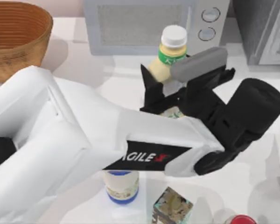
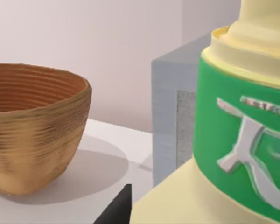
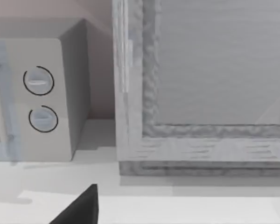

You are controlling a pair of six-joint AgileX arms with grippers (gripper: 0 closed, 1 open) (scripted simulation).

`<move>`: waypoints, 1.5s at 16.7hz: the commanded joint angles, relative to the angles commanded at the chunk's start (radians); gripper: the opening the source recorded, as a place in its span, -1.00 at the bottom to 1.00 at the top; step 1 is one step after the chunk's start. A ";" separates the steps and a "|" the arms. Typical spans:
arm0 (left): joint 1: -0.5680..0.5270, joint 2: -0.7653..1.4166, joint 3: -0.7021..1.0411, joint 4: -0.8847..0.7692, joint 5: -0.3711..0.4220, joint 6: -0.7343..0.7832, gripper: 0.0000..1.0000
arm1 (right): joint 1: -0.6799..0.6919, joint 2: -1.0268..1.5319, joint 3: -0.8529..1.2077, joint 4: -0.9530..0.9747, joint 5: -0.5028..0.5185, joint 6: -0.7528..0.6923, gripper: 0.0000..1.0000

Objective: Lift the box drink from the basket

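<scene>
Left gripper [image 1: 165, 100] low beside cream green-banded bottle [image 1: 168, 53], claw state impossible to tell, wicker basket [image 1: 16, 39] far left, microwave [image 1: 144, 23] behind.

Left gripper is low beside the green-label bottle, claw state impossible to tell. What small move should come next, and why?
I can't tell whether the left gripper is closed on the bottle, so I'd probably make sure of the grip first, then carry it on, clear of the basket at the table's back left. The bottle looms close in the left wrist view. The right gripper sits idle facing the microwave.
</scene>
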 joint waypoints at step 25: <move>0.064 0.019 -0.022 -0.345 0.001 -0.386 0.66 | 0.000 0.000 0.000 0.000 0.000 0.000 1.00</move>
